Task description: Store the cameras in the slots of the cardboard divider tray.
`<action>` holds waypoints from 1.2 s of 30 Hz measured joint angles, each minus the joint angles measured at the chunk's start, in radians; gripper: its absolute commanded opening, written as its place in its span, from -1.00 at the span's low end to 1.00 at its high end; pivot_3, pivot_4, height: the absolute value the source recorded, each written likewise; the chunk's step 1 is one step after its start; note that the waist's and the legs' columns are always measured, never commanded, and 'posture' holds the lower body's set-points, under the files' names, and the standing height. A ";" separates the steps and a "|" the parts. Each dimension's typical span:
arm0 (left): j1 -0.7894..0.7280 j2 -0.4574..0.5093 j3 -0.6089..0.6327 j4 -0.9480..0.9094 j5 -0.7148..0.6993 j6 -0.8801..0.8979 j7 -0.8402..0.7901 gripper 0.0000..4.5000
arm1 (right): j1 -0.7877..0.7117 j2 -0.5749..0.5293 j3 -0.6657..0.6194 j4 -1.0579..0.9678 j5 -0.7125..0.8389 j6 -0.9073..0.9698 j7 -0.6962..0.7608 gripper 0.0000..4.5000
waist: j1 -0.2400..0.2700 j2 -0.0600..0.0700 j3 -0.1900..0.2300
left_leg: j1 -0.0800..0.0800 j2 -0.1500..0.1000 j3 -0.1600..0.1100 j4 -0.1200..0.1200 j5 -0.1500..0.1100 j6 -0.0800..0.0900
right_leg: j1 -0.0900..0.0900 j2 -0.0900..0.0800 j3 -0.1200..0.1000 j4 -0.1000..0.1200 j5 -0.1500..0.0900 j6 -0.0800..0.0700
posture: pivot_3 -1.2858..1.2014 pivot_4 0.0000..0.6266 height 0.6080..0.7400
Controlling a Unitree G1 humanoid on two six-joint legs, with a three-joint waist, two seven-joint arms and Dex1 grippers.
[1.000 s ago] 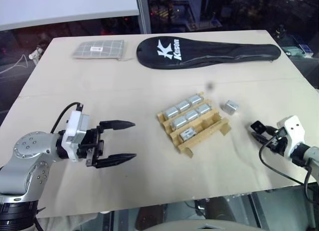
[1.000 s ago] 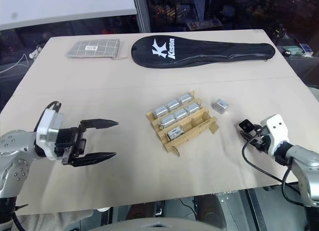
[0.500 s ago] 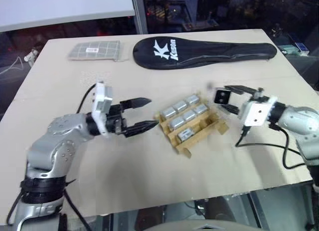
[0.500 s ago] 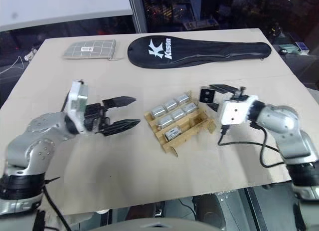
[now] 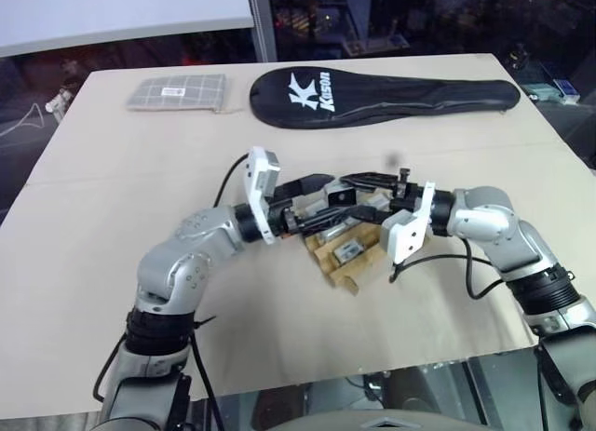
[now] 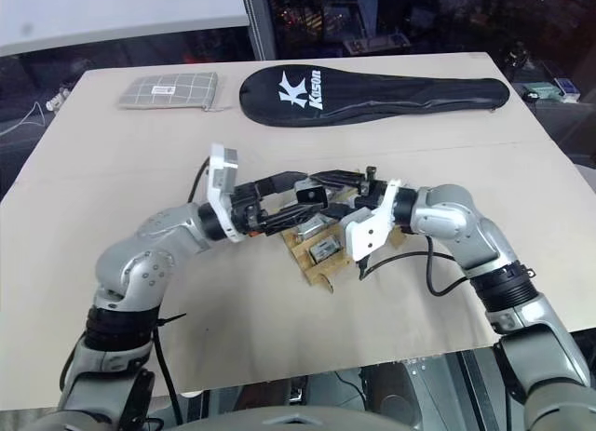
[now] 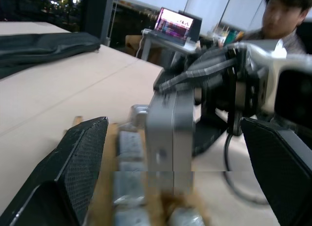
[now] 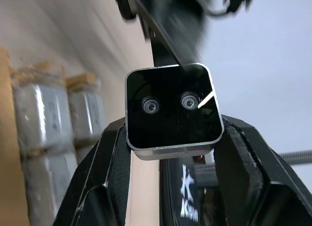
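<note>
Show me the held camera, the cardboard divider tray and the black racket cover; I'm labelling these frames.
held camera (image 8: 170,106): right wrist view, its black lens face.
cardboard divider tray (image 5: 337,273): left eye view, bare front ridge.
black racket cover (image 6: 410,94): right eye view, middle of its body.

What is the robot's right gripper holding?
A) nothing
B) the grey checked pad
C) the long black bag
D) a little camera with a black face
D: the right gripper pinches a small camera whose black face shows two lenses, above the cardboard tray.

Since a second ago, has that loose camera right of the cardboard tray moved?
No. The camera is still on the table right of the cardboard divider tray; the right gripper holds another one above the tray.
</note>
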 measured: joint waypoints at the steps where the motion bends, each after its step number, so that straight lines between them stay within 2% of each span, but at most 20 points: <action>1: 0.002 -0.006 -0.004 -0.005 -0.001 0.005 0.007 1.00 | -0.003 0.004 0.004 0.000 -0.003 -0.005 -0.003 -0.17 | 0.000 0.000 0.000 | 0.000 0.000 0.000 0.000 0.000 0.000 | 0.000 0.000 0.000 0.000 0.000 0.000 | 0.03 -0.52 1.00; 9: 0.001 -0.020 0.006 -0.006 -0.026 0.030 0.030 1.00 | -0.005 0.022 0.031 0.000 -0.025 -0.019 -0.017 -0.17 | 0.000 0.000 0.000 | 0.000 0.000 0.000 0.000 0.000 0.000 | 0.000 0.000 0.000 0.001 0.000 0.000 | 0.03 -0.52 1.00; 13: 0.002 -0.004 0.006 -0.005 -0.026 0.030 0.020 0.46 | -0.005 0.022 0.032 0.000 -0.025 -0.018 -0.019 -0.17 | 0.000 0.000 0.000 | 0.000 0.000 0.000 0.000 0.000 0.000 | 0.000 0.000 0.000 0.000 0.000 0.000 | 0.03 -0.52 1.00; 18: 0.001 0.014 0.006 0.002 -0.017 0.028 0.003 -0.59 | -0.005 0.021 0.038 0.006 -0.019 -0.020 -0.016 -0.17 | 0.000 0.000 0.000 | 0.000 0.000 0.000 0.000 0.000 0.000 | 0.000 0.000 0.000 0.000 0.000 0.000 | 0.03 -0.52 1.00; 19: 0.001 0.021 0.005 0.002 -0.013 0.028 -0.004 -0.64 | -0.004 0.022 0.044 0.009 -0.013 -0.019 -0.016 -0.17 | -0.001 0.000 0.000 | 0.000 0.000 0.000 0.000 0.000 0.000 | 0.000 0.000 0.000 0.000 0.000 0.000 | 0.03 -0.52 1.00; 29: -0.007 0.034 0.003 0.010 -0.012 0.033 -0.029 -0.64 | 0.009 0.022 0.049 -0.003 0.007 0.007 -0.016 -0.17 | -0.001 0.000 0.000 | 0.000 0.000 0.000 0.000 0.000 0.000 | 0.000 0.000 0.000 0.000 0.000 0.000 | 0.03 -0.52 1.00; 31: -0.008 0.035 -0.002 0.015 -0.011 0.032 -0.033 -0.64 | 0.023 0.020 0.049 -0.025 0.016 0.041 -0.005 0.30 | 0.000 0.000 0.000 | 0.000 0.000 0.000 0.000 0.000 0.000 | 0.000 0.000 0.000 0.000 0.000 0.000 | 0.03 -0.52 1.00; 32: -0.008 0.032 -0.003 0.018 -0.010 0.031 -0.034 -0.64 | 0.035 0.007 0.048 -0.046 0.028 0.092 0.012 0.44 | 0.000 0.000 0.000 | 0.000 0.000 0.000 0.000 0.000 0.000 | 0.000 0.000 0.000 0.000 0.000 0.000 | 0.03 -0.52 1.00; 34: -0.008 0.022 -0.004 0.017 0.002 0.021 -0.029 -0.64 | 0.062 -0.019 0.030 -0.059 0.053 0.165 0.034 0.86 | 0.005 0.000 0.000 | 0.000 0.000 0.000 0.001 0.000 0.000 | 0.000 0.000 0.000 0.000 0.000 0.000 | 0.03 -0.52 1.00; 35: -0.007 0.012 -0.007 0.017 0.013 0.011 -0.021 -0.64 | 0.087 -0.033 0.012 -0.080 0.072 0.212 0.041 0.99 | 0.008 0.000 0.000 | 0.000 0.000 0.000 0.001 0.000 0.000 | 0.000 0.000 0.000 0.000 0.000 0.000 | 0.03 -0.52 1.00; 36: -0.005 0.003 -0.011 0.017 0.021 0.007 -0.017 -0.64 | 0.112 -0.042 -0.007 -0.105 0.093 0.250 0.045 0.99 | 0.008 0.000 0.000 | 0.000 0.000 0.000 0.001 0.000 0.000 | 0.000 0.000 0.000 0.000 0.000 0.000 | 0.03 -0.52 1.00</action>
